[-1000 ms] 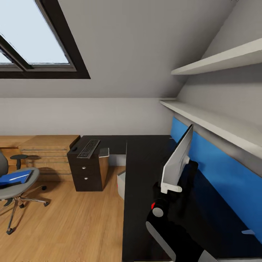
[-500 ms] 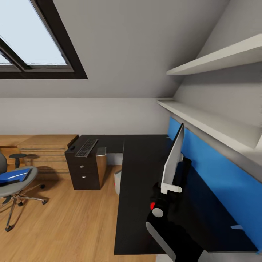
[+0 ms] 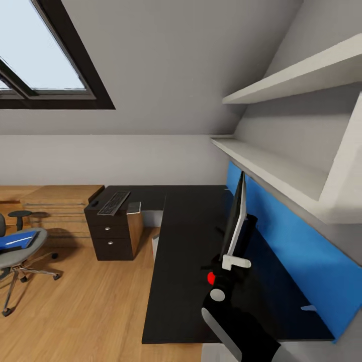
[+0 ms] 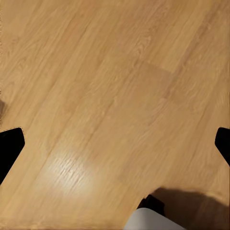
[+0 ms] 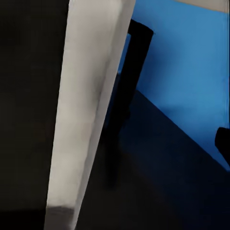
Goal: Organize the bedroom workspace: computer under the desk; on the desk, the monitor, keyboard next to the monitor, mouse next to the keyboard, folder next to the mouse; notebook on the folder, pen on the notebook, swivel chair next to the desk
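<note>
The right gripper [image 3: 232,261] sits at the lower edge of the monitor [image 3: 235,218], not clamped on it, as the one finger in view stands wide open. The monitor stands edge-on over the desk [image 3: 186,236], near the blue back panel [image 3: 281,236]. The left gripper [image 4: 115,143] hangs released over bare wooden floor [image 4: 96,72], its fingertips spread wide. Farther left, the keyboard [image 3: 113,203] lies on the desk's far wing above the drawers [image 3: 106,236]. At far left the folder [image 3: 17,240] rests on the swivel chair [image 3: 20,251]. The main risk, as I judge it, is the tall thin screen toppling or striking the panel if knocked off-balance.
</note>
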